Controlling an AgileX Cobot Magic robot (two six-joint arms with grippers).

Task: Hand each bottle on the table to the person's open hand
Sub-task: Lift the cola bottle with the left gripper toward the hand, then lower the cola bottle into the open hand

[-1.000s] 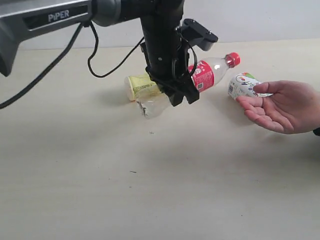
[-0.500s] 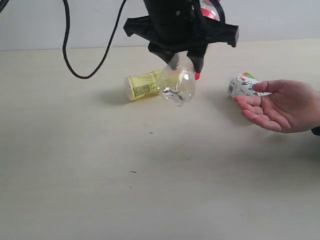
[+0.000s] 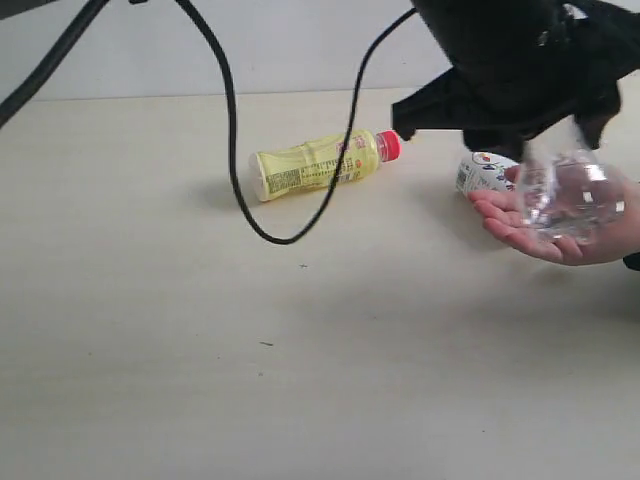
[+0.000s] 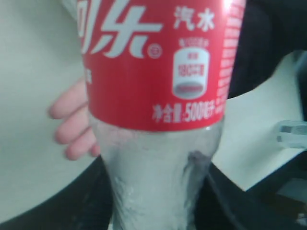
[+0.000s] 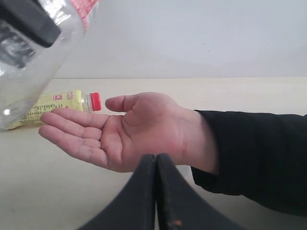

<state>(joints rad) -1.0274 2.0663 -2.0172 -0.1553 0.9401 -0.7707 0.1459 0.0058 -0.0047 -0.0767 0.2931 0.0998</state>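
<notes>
My left gripper (image 3: 556, 140) (image 4: 158, 191) is shut on the lower body of a clear bottle with a red label (image 3: 570, 200) (image 4: 153, 72) (image 5: 29, 57). It holds the bottle in the air just over the person's open hand (image 3: 508, 226) (image 5: 129, 129) at the right. A yellow bottle with a red cap (image 3: 310, 165) (image 5: 53, 103) lies on its side on the table (image 3: 300, 350). A small white-labelled bottle (image 3: 480, 172) lies just behind the hand's fingers. My right gripper (image 5: 156, 156) is shut and empty, pointing at the palm from close by.
A black cable (image 3: 235, 150) from the left arm hangs in a loop in front of the yellow bottle. The person's dark sleeve (image 5: 254, 153) stretches off to one side.
The left arm has swung right from above the table's middle, carrying the clear bottle to just over the open hand. The yellow bottle is now uncovered. The hand has stayed put.
</notes>
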